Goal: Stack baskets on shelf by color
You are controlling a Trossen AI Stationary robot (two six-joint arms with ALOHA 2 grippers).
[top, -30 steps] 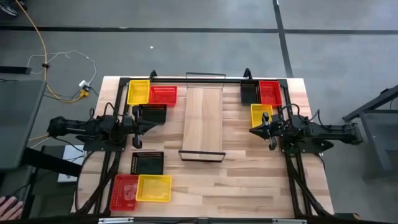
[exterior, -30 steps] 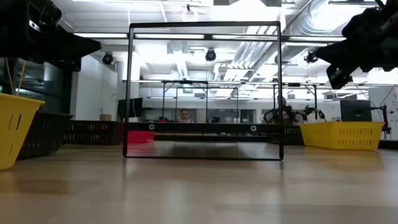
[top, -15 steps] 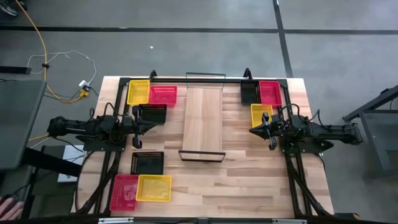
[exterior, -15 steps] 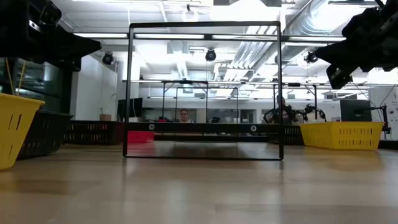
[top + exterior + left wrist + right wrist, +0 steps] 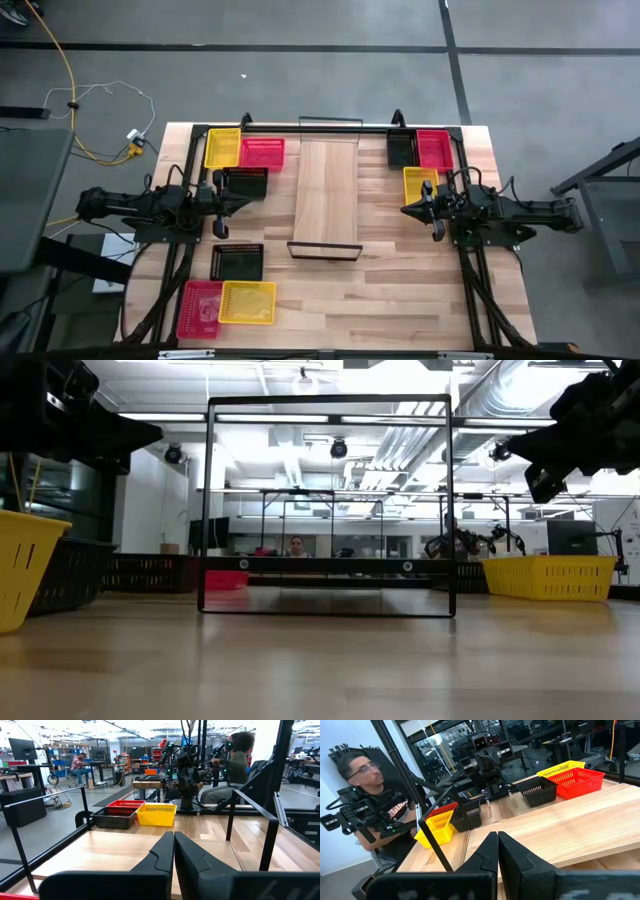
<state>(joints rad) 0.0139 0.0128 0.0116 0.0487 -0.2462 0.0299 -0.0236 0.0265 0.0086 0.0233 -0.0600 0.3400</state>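
The shelf (image 5: 327, 195), a pale plank with black wire end frames, lies across the table's middle. Three baskets lie at the far left: yellow (image 5: 222, 148), red (image 5: 262, 152) and black (image 5: 245, 182). Three lie at the near left: black (image 5: 237, 261), red (image 5: 200, 307) and yellow (image 5: 247, 302). At the far right lie black (image 5: 401, 149), red (image 5: 434, 150) and yellow (image 5: 420, 183) ones. My left gripper (image 5: 251, 199) hovers shut left of the shelf. My right gripper (image 5: 405, 210) hovers shut right of it. Both point level at the shelf and hold nothing (image 5: 174, 837) (image 5: 498, 837).
The shelf's wire frames (image 5: 330, 505) stand upright at both short ends. Bare tabletop (image 5: 400, 300) spreads across the near right. A person (image 5: 365, 810) sits just beyond the table's near left corner. Black arm mounts (image 5: 170, 260) run along both side edges.
Both arms and all baskets have kept still. A person's hand beside the table's near left corner has drawn out of the high view.
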